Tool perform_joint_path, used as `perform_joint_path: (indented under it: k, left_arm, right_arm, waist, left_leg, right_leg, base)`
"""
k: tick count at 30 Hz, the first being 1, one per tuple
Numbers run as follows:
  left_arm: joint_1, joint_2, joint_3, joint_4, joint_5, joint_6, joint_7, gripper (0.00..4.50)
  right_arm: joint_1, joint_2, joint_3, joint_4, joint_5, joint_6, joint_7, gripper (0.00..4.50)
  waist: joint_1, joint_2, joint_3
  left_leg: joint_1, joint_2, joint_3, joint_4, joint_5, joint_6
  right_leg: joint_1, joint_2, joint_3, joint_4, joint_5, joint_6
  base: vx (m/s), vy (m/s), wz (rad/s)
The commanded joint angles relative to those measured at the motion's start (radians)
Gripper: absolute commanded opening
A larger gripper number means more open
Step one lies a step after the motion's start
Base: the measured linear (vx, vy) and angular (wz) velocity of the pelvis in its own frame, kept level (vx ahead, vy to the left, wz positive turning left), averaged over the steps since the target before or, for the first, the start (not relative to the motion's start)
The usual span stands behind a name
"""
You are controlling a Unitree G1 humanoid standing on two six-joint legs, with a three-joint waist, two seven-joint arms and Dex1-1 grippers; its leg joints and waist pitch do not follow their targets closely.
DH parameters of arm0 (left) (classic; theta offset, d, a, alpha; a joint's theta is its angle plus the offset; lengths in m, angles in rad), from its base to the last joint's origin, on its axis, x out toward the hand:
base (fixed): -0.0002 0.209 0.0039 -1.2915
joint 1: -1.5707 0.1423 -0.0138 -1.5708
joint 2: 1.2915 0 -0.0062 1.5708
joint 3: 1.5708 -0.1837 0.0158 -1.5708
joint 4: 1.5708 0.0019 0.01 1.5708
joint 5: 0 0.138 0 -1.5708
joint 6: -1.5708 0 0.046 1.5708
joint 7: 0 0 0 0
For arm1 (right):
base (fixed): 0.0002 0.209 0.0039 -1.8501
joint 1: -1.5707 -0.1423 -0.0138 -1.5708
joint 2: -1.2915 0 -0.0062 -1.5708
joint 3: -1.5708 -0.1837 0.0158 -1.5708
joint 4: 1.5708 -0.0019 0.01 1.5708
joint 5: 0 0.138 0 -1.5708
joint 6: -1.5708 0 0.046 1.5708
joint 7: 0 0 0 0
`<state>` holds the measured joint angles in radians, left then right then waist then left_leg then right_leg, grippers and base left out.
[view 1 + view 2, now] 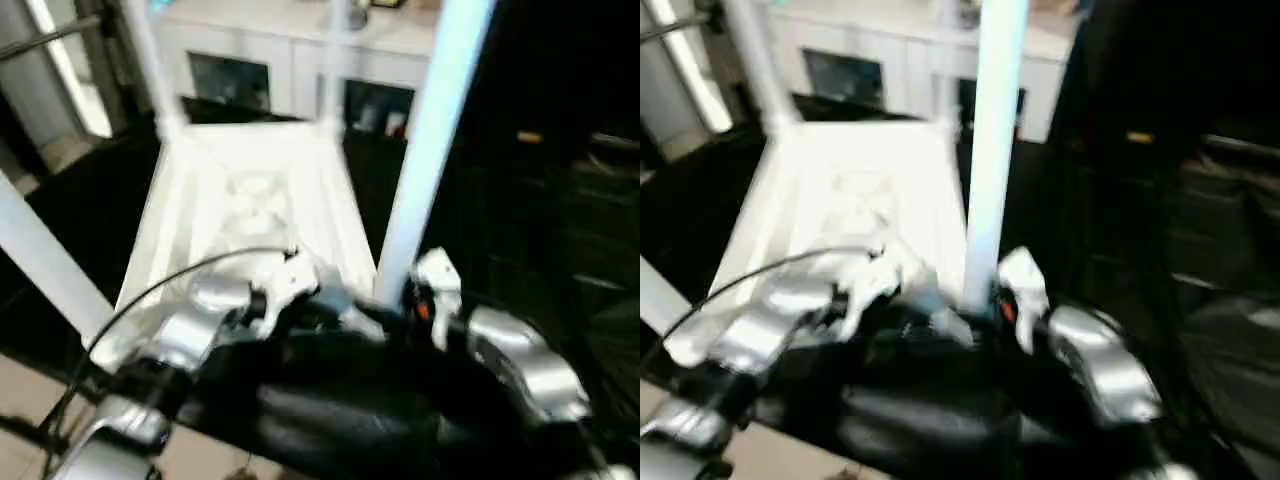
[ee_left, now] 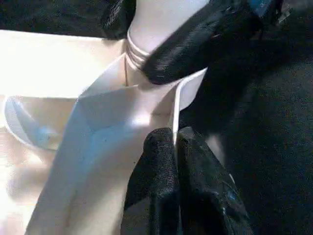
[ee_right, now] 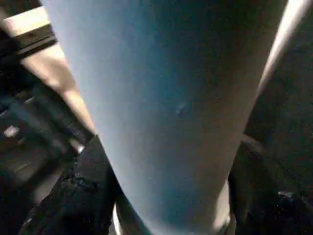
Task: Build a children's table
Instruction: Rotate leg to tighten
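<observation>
The children's table lies upside down, its ribbed white underside (image 1: 250, 210) facing up on a black surface. White legs stand up from its corners. The nearest right leg (image 1: 430, 140) rises between my arms. My right gripper (image 3: 171, 196) is shut around this leg low down, one black finger (image 3: 83, 196) against each side of it. Its finger (image 2: 195, 44) also shows pressing the leg just above the threaded base (image 2: 134, 49). My left gripper (image 2: 174, 152) is shut on the thin white rim wall (image 2: 177, 103) of the table top, right beside that corner socket.
Other legs stand at the near left (image 1: 50, 270), far left (image 1: 150, 70) and far right (image 1: 330, 60). A white glass-door cabinet (image 1: 290, 60) stands behind the table. Creased black sheeting fills the right side. A black cable (image 1: 150, 290) arcs over my left forearm.
</observation>
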<state>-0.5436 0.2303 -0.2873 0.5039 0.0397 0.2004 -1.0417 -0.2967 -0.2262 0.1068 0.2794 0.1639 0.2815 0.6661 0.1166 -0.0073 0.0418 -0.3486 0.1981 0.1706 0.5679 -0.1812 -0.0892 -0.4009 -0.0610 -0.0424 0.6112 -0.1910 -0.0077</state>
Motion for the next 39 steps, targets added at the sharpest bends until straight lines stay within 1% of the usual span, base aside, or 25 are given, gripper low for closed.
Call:
perform_joint_path:
  k: [1, 2, 3, 4, 5, 6, 7, 8, 9, 10, 12, 14, 15, 16, 17, 18, 20, 23, 25, 28, 30, 34, 35, 36, 39]
  left_arm:
    - [-0.068, -0.089, 0.031, 0.024, -0.016, 0.001, 0.135, 0.00]
    - [-0.068, -0.089, 0.031, 0.024, -0.016, 0.001, 0.135, 0.00]
    - [-0.091, -0.124, 0.041, 0.054, -0.008, 0.007, 0.200, 0.00]
    - [-0.098, -0.140, 0.045, 0.064, -0.006, 0.009, 0.227, 0.00]
    - [-0.104, -0.153, 0.048, 0.071, -0.006, 0.011, 0.243, 0.00]
    - [-0.104, -0.161, 0.046, 0.073, -0.005, 0.010, 0.245, 0.00]
    - [-0.105, -0.168, 0.042, 0.076, -0.002, 0.005, 0.246, 0.00]
    - [-0.103, -0.171, 0.038, 0.075, -0.001, 0.002, 0.240, 0.00]
    - [-0.099, -0.171, 0.034, 0.071, -0.003, -0.001, 0.228, 0.00]
    - [-0.092, -0.166, 0.027, 0.064, -0.005, -0.003, 0.211, 0.00]
    - [-0.081, -0.156, 0.019, 0.056, -0.007, -0.013, 0.187, 0.00]
    - [-0.075, -0.147, 0.016, 0.053, -0.009, -0.021, 0.172, 0.00]
    - [-0.070, -0.140, 0.013, 0.047, -0.014, -0.027, 0.155, 0.00]
    - [-0.065, -0.132, 0.011, 0.041, -0.017, -0.027, 0.140, 0.00]
    - [-0.059, -0.121, 0.006, 0.031, -0.022, -0.030, 0.120, 0.00]
    - [-0.049, -0.105, 0.001, 0.018, -0.031, -0.044, 0.085, 0.00]
    - [-0.041, -0.091, -0.004, 0.004, -0.038, -0.043, 0.055, 0.00]
    - [-0.017, -0.052, -0.013, -0.031, -0.058, -0.051, -0.026, 0.00]
    - [-0.004, -0.028, -0.018, -0.050, -0.068, -0.063, -0.076, 0.00]
    - [0.016, 0.011, -0.022, -0.077, -0.077, -0.070, -0.143, 0.00]
    - [0.030, 0.033, -0.021, -0.102, -0.092, -0.061, -0.184, 0.00]
    - [0.043, 0.050, -0.022, -0.125, -0.103, -0.052, -0.215, 0.00]
    - [0.045, 0.053, -0.022, -0.129, -0.105, -0.051, -0.219, 0.00]
    - [0.048, 0.055, -0.022, -0.131, -0.106, -0.050, -0.222, 0.00]
    - [0.052, 0.059, -0.022, -0.133, -0.104, -0.052, -0.227, 0.00]
  right_arm:
    - [-0.013, 0.066, 0.027, 0.076, -0.052, 0.051, -0.136, 2.64]
    - [-0.013, 0.066, 0.027, 0.076, -0.052, 0.051, -0.136, 2.64]
    - [-0.025, 0.103, 0.008, 0.106, -0.059, 0.059, -0.213, 2.64]
    - [-0.034, 0.120, 0.002, 0.122, -0.065, 0.061, -0.245, 2.64]
    - [-0.043, 0.135, -0.001, 0.137, -0.072, 0.052, -0.269, 2.64]
    - [-0.047, 0.145, 0.003, 0.145, -0.079, 0.035, -0.276, 2.64]
    - [-0.051, 0.154, 0.013, 0.149, -0.083, 0.023, -0.271, 2.64]
    - [-0.051, 0.163, 0.013, 0.147, -0.065, 0.022, -0.248, 2.64]
    - [-0.050, 0.168, 0.013, 0.139, -0.053, 0.025, -0.231, 3.20]
    - [-0.049, 0.170, 0.012, 0.124, -0.034, 0.033, -0.200, 3.34]
    - [-0.048, 0.158, 0.025, 0.105, -0.029, 0.036, -0.166, 3.36]
    - [-0.046, 0.141, 0.040, 0.095, -0.036, 0.030, -0.140, 3.67]
    - [-0.040, 0.124, 0.053, 0.080, -0.035, 0.023, -0.105, 3.67]
    - [-0.032, 0.107, 0.064, 0.063, -0.028, 0.019, -0.066, 3.67]
    - [-0.022, 0.081, 0.082, 0.038, -0.018, 0.015, -0.013, 3.67]
    - [-0.009, 0.043, 0.103, 0.004, -0.007, 0.007, 0.055, 3.67]
    - [0.000, 0.016, 0.111, -0.024, 0.010, 0.013, 0.105, 3.67]
    - [0.021, -0.055, 0.126, -0.087, 0.038, 0.023, 0.219, 3.67]
    - [0.029, -0.089, 0.129, -0.112, 0.046, 0.035, 0.273, 3.67]
    - [0.040, -0.137, 0.137, -0.136, 0.048, 0.039, 0.339, 3.67]
    - [0.044, -0.152, 0.136, -0.146, 0.061, 0.049, 0.364, 3.67]
    - [0.045, -0.152, 0.135, -0.149, 0.069, 0.057, 0.368, 3.67]
    - [0.047, -0.151, 0.136, -0.152, 0.073, 0.060, 0.372, 3.43]
    - [0.049, -0.149, 0.136, -0.156, 0.074, 0.065, 0.376, 3.43]
    - [0.053, -0.144, 0.141, -0.165, 0.080, 0.076, 0.386, 3.17]
  waist:
    - [0.001, -0.010, -0.049]
    - [0.001, -0.011, -0.052]
    - [0.002, -0.010, -0.052]
    - [0.000, -0.009, -0.052]
    - [-0.001, -0.006, -0.054]
    - [0.001, -0.009, -0.055]
    - [0.001, -0.006, -0.057]
    - [0.000, -0.007, -0.058]
    - [0.001, -0.006, -0.059]
    - [0.001, -0.004, -0.058]
    - [0.001, -0.003, -0.055]
    - [0.000, -0.003, -0.054]
    - [0.002, -0.004, -0.055]
    - [0.001, -0.003, -0.054]
    - [0.001, -0.004, -0.054]
    - [0.005, -0.006, -0.054]
    - [0.006, -0.005, -0.054]
    - [0.006, -0.004, -0.052]
    - [0.008, -0.004, -0.053]
    - [0.008, -0.004, -0.053]
    - [0.011, -0.004, -0.053]
    - [0.018, -0.003, -0.054]
    - [0.019, -0.004, -0.054]
    - [0.022, -0.004, -0.053]
    - [0.024, -0.005, -0.054]
  left_leg:
    - [-0.002, 0.020, -0.006, -0.063, -0.215, 0.001]
    - [-0.002, 0.019, -0.007, -0.063, -0.204, -0.002]
    - [-0.005, 0.020, -0.006, -0.062, -0.185, 0.002]
    - [-0.003, 0.021, -0.006, -0.061, -0.185, 0.003]
    - [-0.005, 0.020, -0.007, -0.061, -0.180, 0.001]
    - [-0.008, 0.019, -0.007, -0.060, -0.164, 0.006]
    - [-0.007, 0.020, -0.006, -0.057, -0.156, 0.013]
    - [-0.008, 0.020, -0.006, -0.057, -0.150, 0.017]
    - [-0.009, 0.018, -0.005, -0.055, -0.137, 0.029]
    - [-0.009, 0.018, -0.004, -0.055, -0.136, 0.035]
    - [-0.008, 0.019, -0.004, -0.057, -0.156, 0.037]
    - [-0.008, 0.020, -0.006, -0.060, -0.177, 0.033]
    - [-0.006, 0.021, -0.006, -0.060, -0.182, 0.033]
    - [-0.007, 0.023, -0.006, -0.061, -0.182, 0.034]
    - [-0.007, 0.022, -0.007, -0.061, -0.185, 0.036]
    - [-0.007, 0.023, -0.006, -0.058, -0.181, 0.043]
    - [-0.008, 0.024, -0.005, -0.058, -0.178, 0.052]
    - [-0.007, 0.025, -0.006, -0.060, -0.193, 0.053]
    - [-0.007, 0.027, -0.006, -0.060, -0.192, 0.056]
    - [-0.005, 0.028, -0.005, -0.059, -0.193, 0.056]
    - [-0.005, 0.029, -0.005, -0.059, -0.183, 0.057]
    - [-0.003, 0.030, -0.003, -0.058, -0.178, 0.055]
    - [-0.004, 0.030, -0.003, -0.058, -0.177, 0.055]
    - [-0.003, 0.030, -0.003, -0.059, -0.183, 0.051]
    - [-0.004, 0.029, -0.004, -0.058, -0.181, 0.047]
  right_leg:
    - [0.043, -0.073, 0.040, -0.091, -0.326, -0.133]
    - [0.046, -0.073, 0.039, -0.089, -0.318, -0.133]
    - [0.048, -0.074, 0.040, -0.088, -0.288, -0.135]
    - [0.045, -0.072, 0.041, -0.086, -0.265, -0.143]
    - [0.048, -0.073, 0.041, -0.083, -0.251, -0.146]
    - [0.052, -0.073, 0.040, -0.081, -0.216, -0.150]
    - [0.051, -0.073, 0.041, -0.077, -0.178, -0.157]
    - [0.053, -0.072, 0.041, -0.075, -0.159, -0.161]
    - [0.055, -0.071, 0.041, -0.073, -0.126, -0.167]
    - [0.055, -0.070, 0.040, -0.073, -0.119, -0.172]
    - [0.055, -0.072, 0.039, -0.077, -0.155, -0.169]
    - [0.054, -0.073, 0.039, -0.082, -0.200, -0.160]
    - [0.055, -0.073, 0.040, -0.083, -0.209, -0.156]
    - [0.053, -0.073, 0.040, -0.081, -0.203, -0.156]
    - [0.055, -0.073, 0.039, -0.082, -0.204, -0.156]
    - [0.056, -0.073, 0.041, -0.082, -0.191, -0.156]
    - [0.055, -0.073, 0.041, -0.080, -0.180, -0.158]
    - [0.053, -0.074, 0.040, -0.084, -0.218, -0.161]
    - [0.053, -0.074, 0.040, -0.082, -0.219, -0.161]
    - [0.050, -0.073, 0.040, -0.081, -0.211, -0.173]
    - [0.051, -0.073, 0.041, -0.078, -0.196, -0.177]
    - [0.049, -0.074, 0.041, -0.075, -0.168, -0.192]
    - [0.049, -0.073, 0.040, -0.074, -0.164, -0.192]
    - [0.049, -0.073, 0.040, -0.076, -0.180, -0.188]
    - [0.050, -0.074, 0.041, -0.076, -0.188, -0.180]
  base:
    - [0.000, 0.000, 0.00]
    - [0.000, 0.000, 0.00]
    - [0.000, 0.000, 0.00]
    - [0.000, 0.000, 0.00]
    - [0.000, 0.000, 0.00]
    - [0.000, 0.000, 0.00]
    - [0.000, 0.000, 0.00]
    - [0.000, 0.000, 0.00]
    - [0.000, 0.000, 0.00]
    - [0.000, 0.000, 0.00]
    - [0.000, 0.000, 0.00]
    - [0.000, 0.000, 0.00]
    - [0.000, 0.000, 0.00]
    - [0.000, 0.000, 0.00]
    - [0.000, 0.000, 0.00]
    - [0.000, 0.000, 0.00]
    - [0.000, 0.000, 0.00]
    - [0.000, 0.000, 0.00]
    - [0.000, 0.000, 0.00]
    - [0.000, 0.000, 0.00]
    - [0.000, 0.000, 0.00]
    - [0.000, 0.000, 0.00]
    - [0.000, 0.000, 0.00]
    - [0.000, 0.000, 0.00]
    - [0.000, 0.000, 0.00]
